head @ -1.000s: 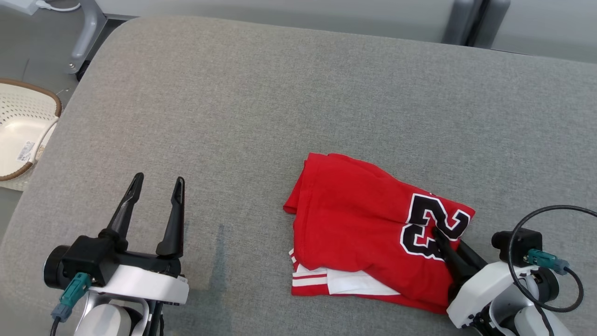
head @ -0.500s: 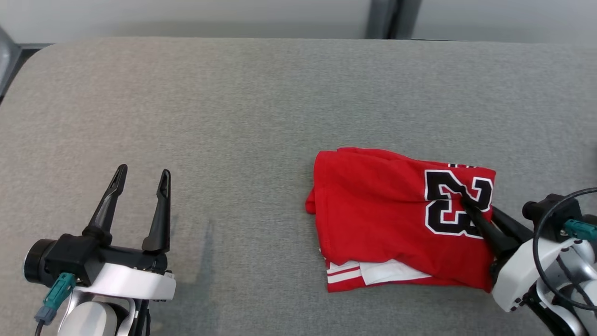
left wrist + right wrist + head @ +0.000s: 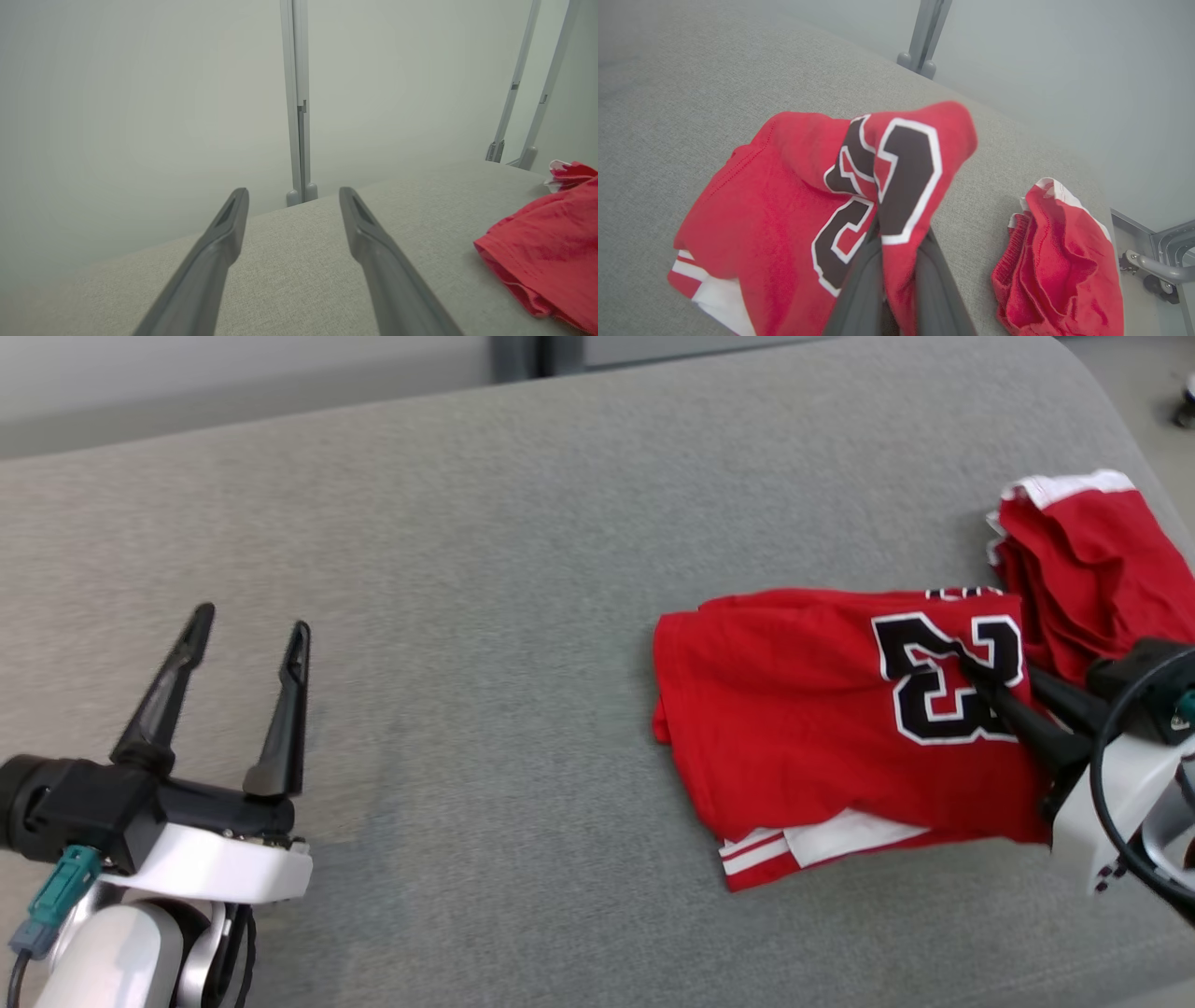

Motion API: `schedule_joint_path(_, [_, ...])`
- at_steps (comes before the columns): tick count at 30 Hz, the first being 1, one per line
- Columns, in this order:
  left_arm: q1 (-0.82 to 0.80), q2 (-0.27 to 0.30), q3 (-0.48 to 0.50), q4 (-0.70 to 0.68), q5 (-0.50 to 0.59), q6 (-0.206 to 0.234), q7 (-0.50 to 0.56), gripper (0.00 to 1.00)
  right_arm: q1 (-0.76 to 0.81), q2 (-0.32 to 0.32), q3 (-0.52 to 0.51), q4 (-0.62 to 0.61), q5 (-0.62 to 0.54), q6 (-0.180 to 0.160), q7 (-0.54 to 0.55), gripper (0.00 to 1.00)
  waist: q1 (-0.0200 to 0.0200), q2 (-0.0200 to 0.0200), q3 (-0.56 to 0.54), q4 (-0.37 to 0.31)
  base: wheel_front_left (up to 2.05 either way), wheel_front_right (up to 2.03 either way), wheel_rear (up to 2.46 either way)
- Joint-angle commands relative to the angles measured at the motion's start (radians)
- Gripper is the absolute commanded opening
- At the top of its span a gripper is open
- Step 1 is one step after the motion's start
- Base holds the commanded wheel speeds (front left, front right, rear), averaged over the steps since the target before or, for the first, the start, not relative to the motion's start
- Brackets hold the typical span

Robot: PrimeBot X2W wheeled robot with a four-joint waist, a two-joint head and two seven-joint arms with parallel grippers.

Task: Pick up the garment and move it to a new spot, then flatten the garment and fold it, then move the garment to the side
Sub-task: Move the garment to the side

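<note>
As the head camera saw it: the garment [image 3: 803,728] lay folded on the right half of the grey table [image 3: 467,523], its printed corner pinched by the right end effector [image 3: 976,672]; the left end effector [image 3: 250,621] hung spread and empty, well apart.
Left wrist view: its fingers stood wide over bare table, the garment's edge at far right.
Right wrist view: both fingers pressed on a raised ridge of printed fabric; another red cloth [image 3: 1059,261] lay near, not touching.
Risk, slipping: the pinch seemed to hold a small bunch, so a quick drag might have freed it.
Risk, unfolding: towing by one corner could have skewed the layers.
Risk, tangling: travel rightward might have ploughed into the other red cloth.
</note>
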Motion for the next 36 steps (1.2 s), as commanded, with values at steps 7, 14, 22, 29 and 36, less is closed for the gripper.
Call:
schedule_joint_path(7, [-0.067,0.037,-0.011,-0.048,0.028,-0.011,0.042,1.00,-0.175,-0.108,0.055,0.027,0.046,0.000,-0.048,0.00,0.0000,0.0000,0.129,-0.096,0.00,0.00,0.00])
schedule_joint_path(14, [-0.102,0.063,-0.021,-0.084,0.047,-0.018,0.071,1.00,-0.267,-0.257,0.040,0.077,0.057,0.000,-0.082,0.00,0.0000,0.0000,0.200,-0.112,0.00,0.00,0.00])
schedule_joint_path(22, [-0.138,0.089,-0.027,-0.116,0.056,-0.023,0.102,1.00,-0.324,-0.332,-0.035,0.201,0.023,0.000,-0.109,0.00,0.0000,0.0000,0.264,-0.124,0.00,0.00,0.00])
schedule_joint_path(29, [-0.189,0.100,-0.045,-0.143,0.070,-0.033,0.129,1.00,-0.390,-0.217,-0.109,0.394,-0.093,0.000,-0.178,0.00,0.0000,0.0000,0.330,-0.116,0.00,0.00,0.00])
schedule_joint_path(36, [-0.215,0.106,-0.051,-0.146,0.071,-0.039,0.134,1.00,-0.426,-0.091,-0.183,0.564,-0.202,0.000,-0.268,0.35,0.0000,0.0000,0.357,-0.107,0.00,0.00,0.00])
